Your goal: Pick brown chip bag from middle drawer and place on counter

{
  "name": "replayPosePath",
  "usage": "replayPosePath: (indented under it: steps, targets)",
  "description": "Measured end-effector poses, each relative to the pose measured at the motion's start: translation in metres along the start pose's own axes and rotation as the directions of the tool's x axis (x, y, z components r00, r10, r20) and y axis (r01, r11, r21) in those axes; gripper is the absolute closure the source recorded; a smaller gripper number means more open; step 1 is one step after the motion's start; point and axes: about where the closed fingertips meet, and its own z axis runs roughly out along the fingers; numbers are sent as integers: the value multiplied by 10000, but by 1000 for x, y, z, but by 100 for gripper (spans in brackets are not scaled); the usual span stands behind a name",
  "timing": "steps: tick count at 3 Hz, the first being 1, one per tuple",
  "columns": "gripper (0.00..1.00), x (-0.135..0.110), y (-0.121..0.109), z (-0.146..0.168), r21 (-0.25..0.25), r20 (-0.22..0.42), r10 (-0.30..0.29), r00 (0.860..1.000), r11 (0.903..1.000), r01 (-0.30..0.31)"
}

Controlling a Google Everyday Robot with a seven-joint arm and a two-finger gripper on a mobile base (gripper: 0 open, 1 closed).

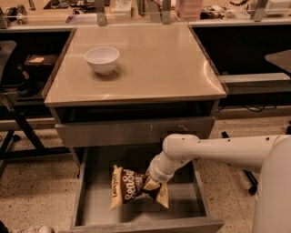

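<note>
The brown chip bag (129,191) is in the open middle drawer (91,202), left of its centre, with its white script facing up. My gripper (153,184) reaches down from the right on a white arm. It is shut on the bag's right end, which is pinched, and the bag is lifted slightly off the drawer floor. The beige counter (154,63) is above the drawer, on top of the grey cabinet.
A white bowl (102,59) stands on the counter's back left. A shut grey drawer face (132,132) sits just above the open drawer. A cluttered bench (136,11) runs along the back. My white arm (227,152) and body fill the lower right.
</note>
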Motion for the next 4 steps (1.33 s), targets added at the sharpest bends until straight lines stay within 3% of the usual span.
replayPosePath:
  steps: [1, 2, 4]
  targets:
    - [100, -5, 1, -44, 246, -223, 87, 9997, 9997, -82]
    - [100, -6, 2, -49, 285, -283, 51, 9996, 9996, -43]
    - [100, -28, 15, -128, 918, -320, 54, 9995, 9958, -25]
